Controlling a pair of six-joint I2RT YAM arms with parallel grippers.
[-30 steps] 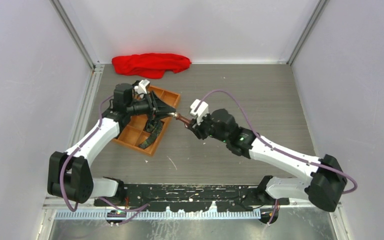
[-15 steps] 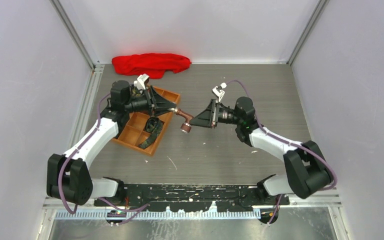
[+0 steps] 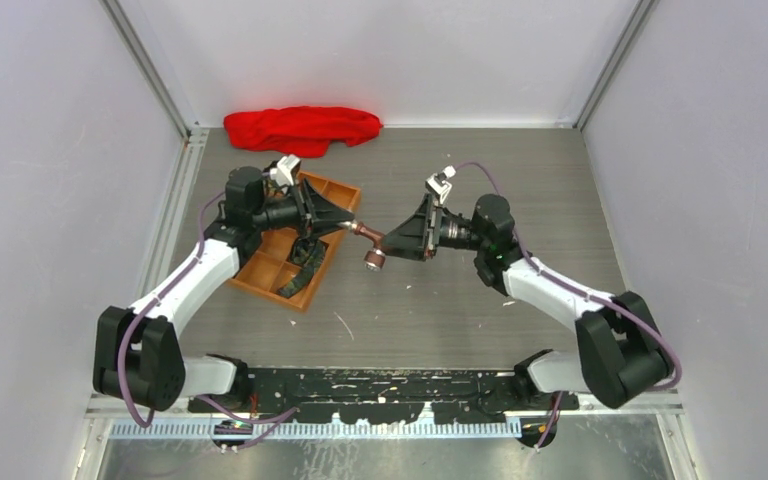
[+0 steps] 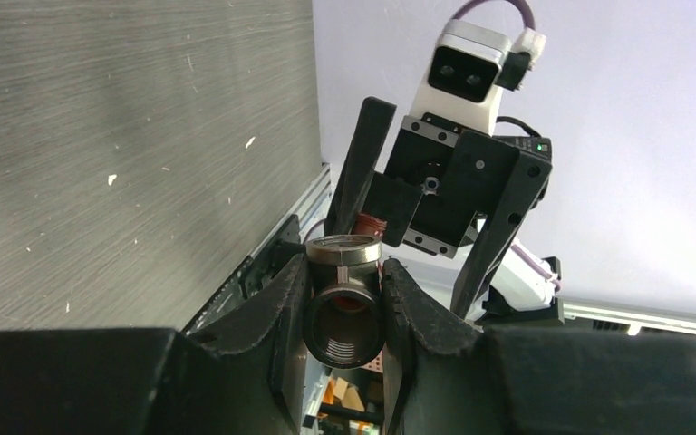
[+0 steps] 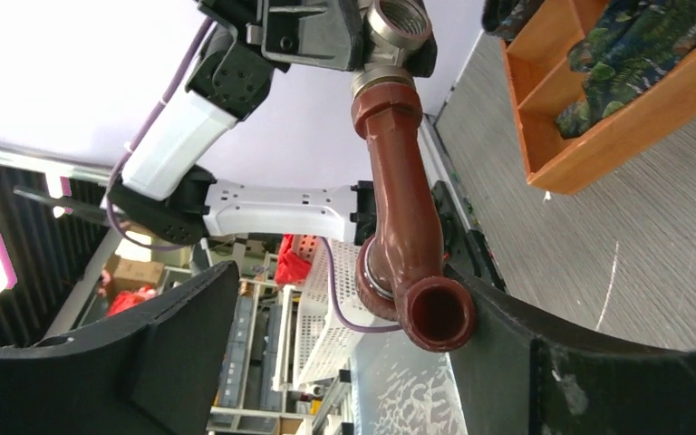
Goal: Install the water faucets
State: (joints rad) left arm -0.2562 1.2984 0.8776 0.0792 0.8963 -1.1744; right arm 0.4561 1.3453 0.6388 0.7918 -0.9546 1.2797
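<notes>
L gripper (image 4: 343, 272) is clenched on the silvery end (image 4: 343, 313) of the water faucet (image 5: 404, 208). Its pads pinch that threaded collar from both sides, and the rest of the copper-coloured body sticks out past the fingertips twd the R gripper (image 5: 349, 285). R gripper is released, jaws wide. The faucet's open elbow mouth sits btwn them, just beside or against one finger (image 5: 526, 353), w/ a big gap to the other; can't tell if it actually touches. The piece is held in the air, w/ the orange tray (image 3: 260, 277) under & behind the L gripper.

Looks like a regrip step between screwing turns, just let go by R.

Risks, my read:
- L holds only the short end, so the long body acts as a lever. If R shuts from this off-centre spot, the far finger sweeps the elbow sideways & the piece may pivot or slip in L's pads.
- If L lets go before R has a firm pinch, it drops to the table (image 3: 520, 180).
- Round smooth metal prob grips poorly & may roll btwn pads
</notes>
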